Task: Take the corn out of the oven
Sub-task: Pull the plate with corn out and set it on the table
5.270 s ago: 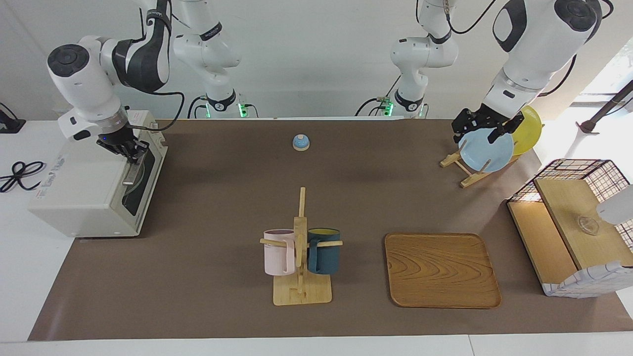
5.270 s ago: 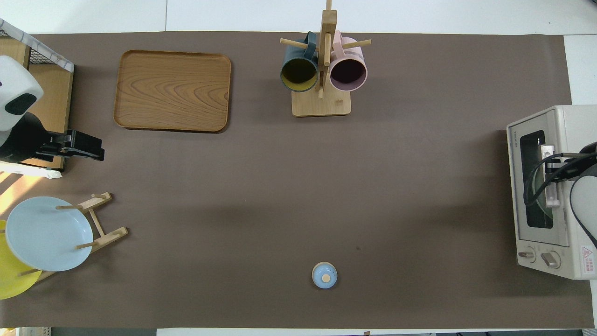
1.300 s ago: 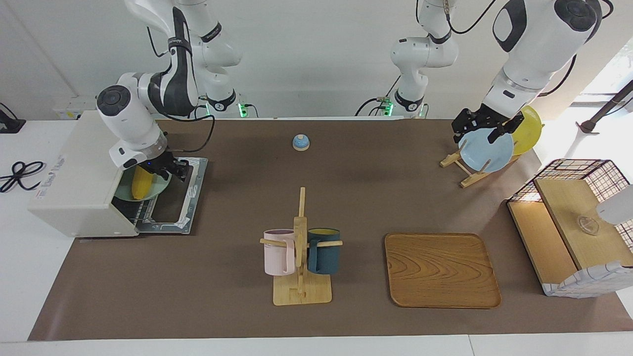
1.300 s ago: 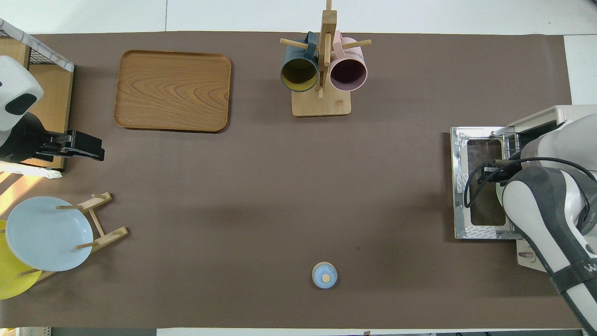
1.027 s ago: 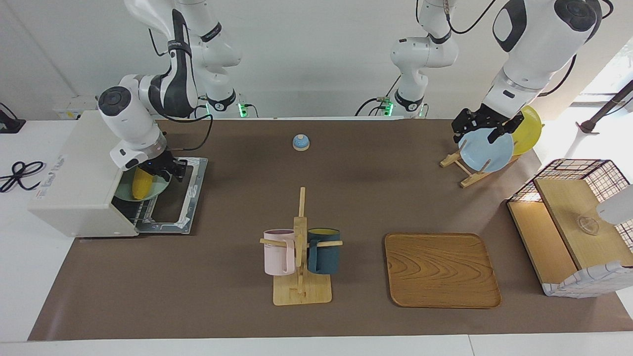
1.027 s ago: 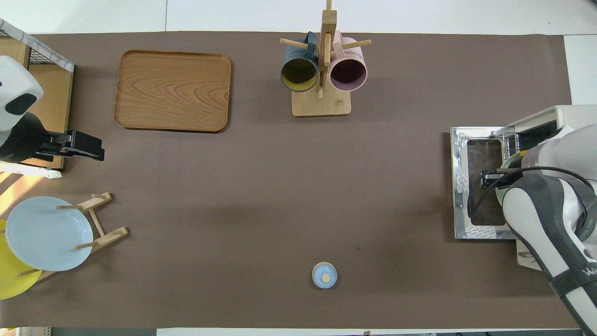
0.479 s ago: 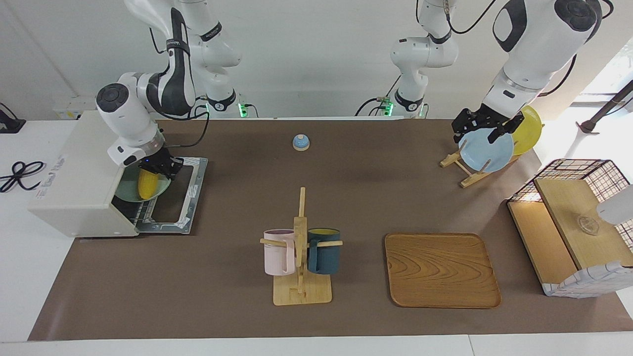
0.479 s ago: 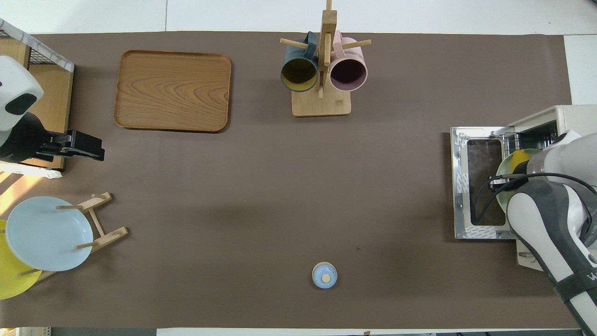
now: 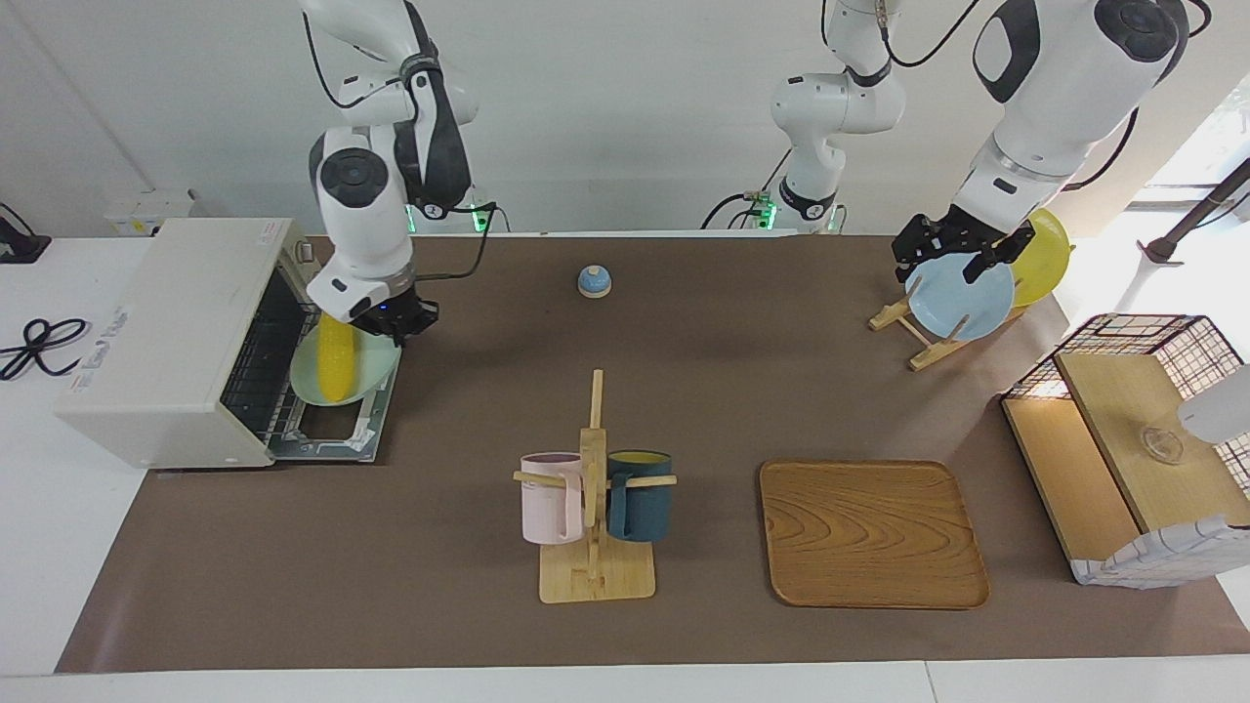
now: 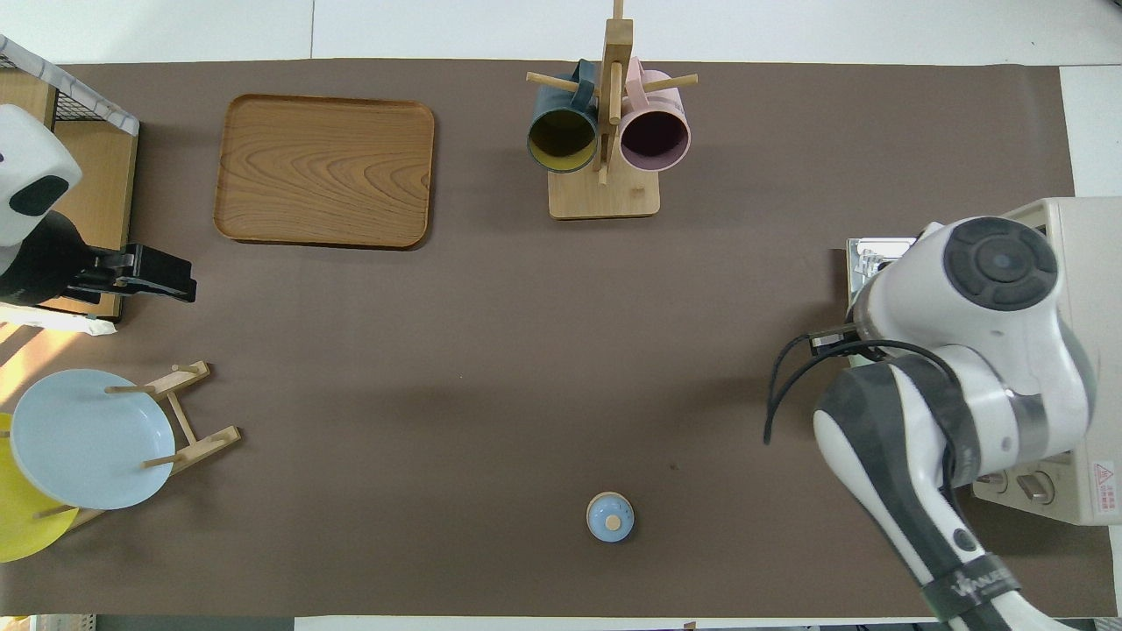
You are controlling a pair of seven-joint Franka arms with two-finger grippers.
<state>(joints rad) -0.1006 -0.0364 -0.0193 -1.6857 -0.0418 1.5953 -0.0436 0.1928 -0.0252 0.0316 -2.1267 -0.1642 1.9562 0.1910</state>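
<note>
- Oven at the right arm's end of the bench, door lowered flat.
- Corn on a plate over that door, under the right hand.
- Bell mid-bench, nearer the robots than the mug rack.
- Tray beside the mug rack, toward the left arm's end.
- Left hand over the plate rack.
</note>
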